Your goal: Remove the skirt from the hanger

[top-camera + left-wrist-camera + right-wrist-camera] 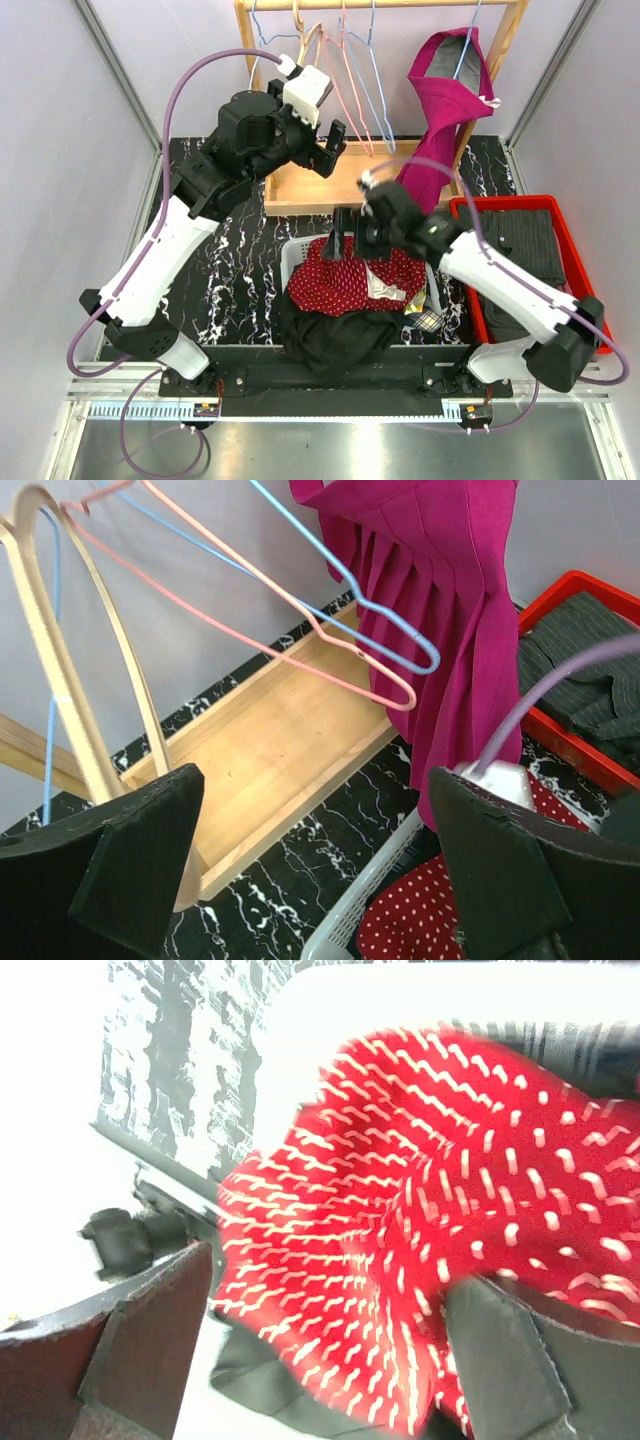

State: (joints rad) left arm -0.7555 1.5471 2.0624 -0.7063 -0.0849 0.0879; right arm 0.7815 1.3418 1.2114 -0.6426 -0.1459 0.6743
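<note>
A magenta pleated skirt hangs on a light-blue wire hanger at the right end of the wooden rack; it also shows in the left wrist view. My left gripper is open and empty, raised left of the skirt beside the empty hangers; in its own view the jaws stand wide apart. My right gripper is open and empty, low over a red polka-dot garment in the white basket, below the skirt's hem. The garment fills the right wrist view between the open jaws.
Empty pink, blue and wooden hangers hang on the rack above its wooden base tray. The white basket also holds black cloth. A red bin with dark grey clothes stands at the right.
</note>
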